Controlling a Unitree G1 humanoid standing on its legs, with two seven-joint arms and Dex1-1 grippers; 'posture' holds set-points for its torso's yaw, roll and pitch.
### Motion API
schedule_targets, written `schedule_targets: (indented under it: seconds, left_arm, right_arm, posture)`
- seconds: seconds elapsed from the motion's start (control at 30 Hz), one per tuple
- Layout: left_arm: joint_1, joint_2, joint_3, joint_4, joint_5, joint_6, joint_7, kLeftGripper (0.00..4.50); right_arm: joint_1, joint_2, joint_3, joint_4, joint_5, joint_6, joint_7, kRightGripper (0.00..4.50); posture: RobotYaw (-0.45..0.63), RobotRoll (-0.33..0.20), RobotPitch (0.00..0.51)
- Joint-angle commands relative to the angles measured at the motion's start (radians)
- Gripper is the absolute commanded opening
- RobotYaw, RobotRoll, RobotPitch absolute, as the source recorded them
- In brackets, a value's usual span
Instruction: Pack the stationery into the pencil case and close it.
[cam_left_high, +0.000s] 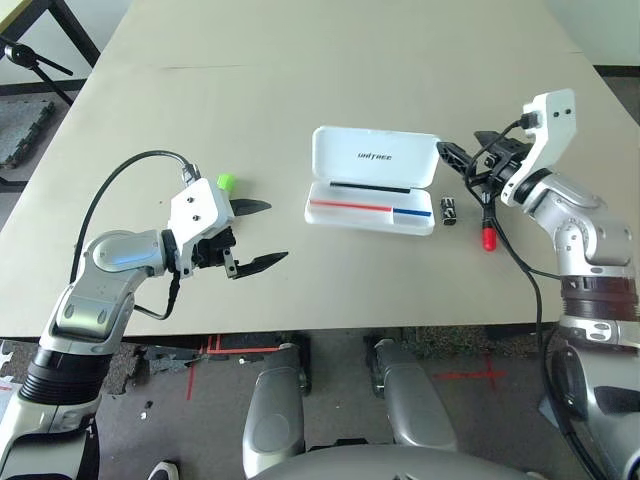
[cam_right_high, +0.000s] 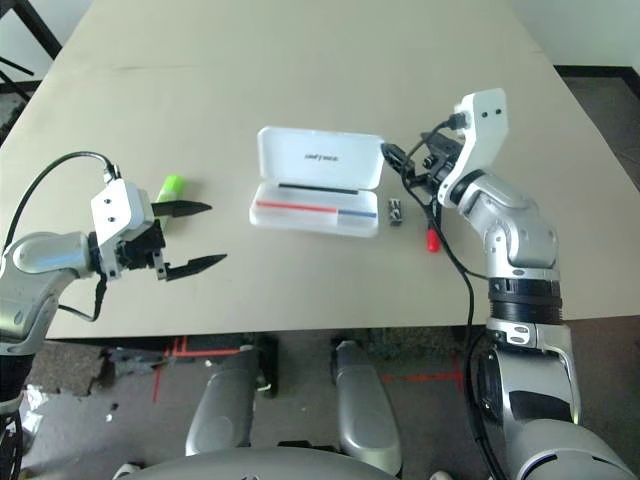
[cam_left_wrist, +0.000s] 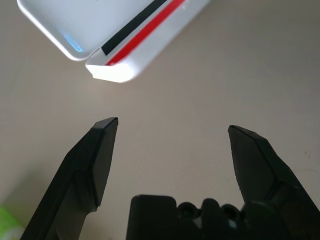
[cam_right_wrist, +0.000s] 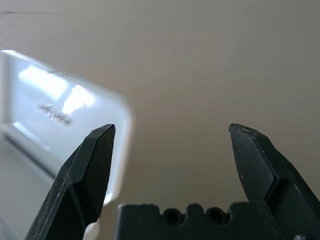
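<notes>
Pencil case (cam_left_high: 372, 181) lies open mid-table, striped inside — highlighter (cam_right_high: 171, 188) outside, beside the left gripper (cam_left_high: 262, 237); red marker (cam_left_high: 489, 232) near the right gripper (cam_right_high: 412, 168); both grippers' fingers apart.

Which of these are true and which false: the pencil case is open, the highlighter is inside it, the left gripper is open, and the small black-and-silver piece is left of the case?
1. The pencil case is open. True.
2. The green highlighter is inside the case. False: it lies on the table, by the left gripper.
3. The left gripper is open. True.
4. The black-and-silver piece is left of the case. False: it is on the right.
</notes>
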Motion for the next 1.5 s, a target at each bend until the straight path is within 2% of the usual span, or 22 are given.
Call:
schedule_targets:
  seconds: [0.03, 0.27, 0.47, 0.6, 0.83, 0.97, 1.17, 1.5]
  left_arm:
    - [-0.013, 0.000, -0.009, 0.007, -0.004, 0.002, 0.000, 4.45]
    - [-0.002, -0.003, -0.024, 0.018, 0.018, -0.020, 0.009, 4.45]
    - [-0.009, -0.005, -0.040, 0.025, 0.028, -0.024, 0.014, 4.45]
    - [-0.032, -0.004, -0.055, 0.046, 0.043, -0.040, 0.012, 4.45]
    - [-0.090, -0.028, -0.063, 0.099, 0.056, -0.071, 0.024, 4.45]
    - [-0.154, -0.053, -0.066, 0.158, 0.068, -0.102, 0.034, 4.45]
    - [-0.198, -0.071, -0.085, 0.212, 0.082, -0.133, 0.025, 4.45]
    - [-0.249, -0.087, -0.092, 0.258, 0.087, -0.172, 0.021, 4.45]
  right_arm:
    - [0.028, 0.013, 0.045, -0.051, 0.029, -0.008, 0.073, 4.50]
    - [0.032, 0.018, 0.087, -0.081, 0.069, -0.108, 0.250, 4.50]
    - [0.049, -0.044, 0.094, -0.133, 0.110, -0.099, 0.375, 4.50]
    - [0.088, -0.099, 0.140, -0.186, 0.123, -0.048, 0.446, 4.50]
    - [0.096, -0.123, 0.128, -0.238, 0.187, 0.007, 0.483, 4.50]
    - [0.128, -0.190, 0.119, -0.289, 0.238, 0.092, 0.512, 4.50]
    - [0.206, -0.270, 0.170, -0.368, 0.271, 0.176, 0.566, 4.50]
    - [0.174, -0.275, 0.147, -0.355, 0.295, 0.173, 0.568, 4.50]
  posture:
    - [-0.04, 0.000, 0.239]
    - [-0.03, 0.000, 0.247]
    - [-0.04, 0.000, 0.252]
    - [-0.04, 0.000, 0.254]
    - [-0.06, 0.000, 0.249]
    - [-0.08, 0.000, 0.240]
    - [-0.10, 0.000, 0.222]
    - [-0.10, 0.000, 0.185]
